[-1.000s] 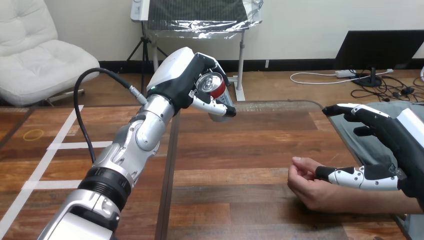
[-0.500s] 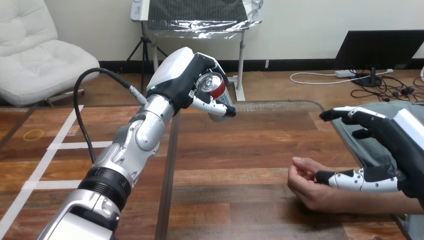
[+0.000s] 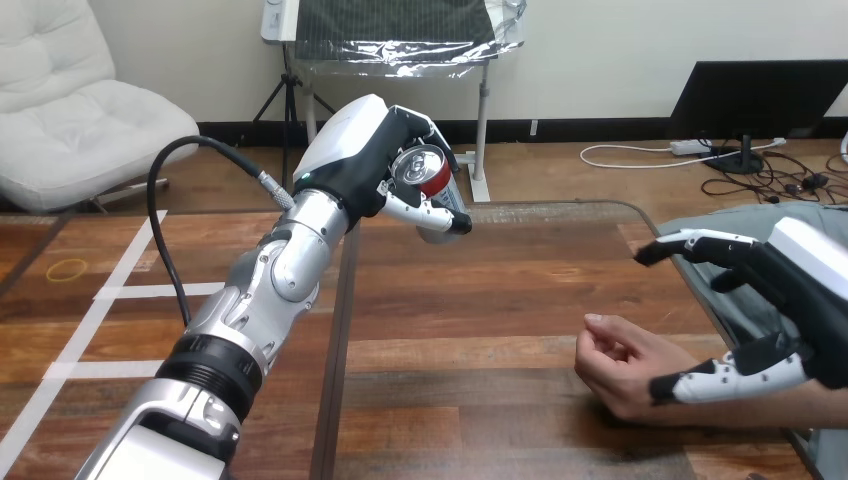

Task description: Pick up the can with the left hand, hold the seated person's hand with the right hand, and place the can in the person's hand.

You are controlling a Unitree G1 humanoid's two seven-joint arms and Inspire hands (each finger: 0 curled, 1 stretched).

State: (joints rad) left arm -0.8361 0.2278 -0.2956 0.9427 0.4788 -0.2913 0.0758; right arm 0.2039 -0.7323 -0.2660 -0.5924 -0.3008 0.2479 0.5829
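Note:
A red and silver can (image 3: 428, 180) hangs in the air over the far middle of the table, tilted with its top toward me. My left hand (image 3: 375, 150) is shut on it, fingers and thumb curled round its sides. The person's hand (image 3: 618, 365) rests on the table at the near right, fingers loosely curled, palm up. My right hand (image 3: 785, 300) is open beside and over the person's wrist, its fingers (image 3: 690, 243) spread above it and its thumb (image 3: 725, 378) lying along the wrist. It does not clasp the wrist.
The wooden table (image 3: 470, 300) has a dark seam running front to back near its middle. White tape lines (image 3: 110, 290) and a yellow rubber band (image 3: 67, 268) lie on its left part. The person's forearm (image 3: 740, 408) lies along the near right edge.
My right hand has dropped and turned; its thumb slid from the person's palm down to the wrist. The left hand and can have stayed still.

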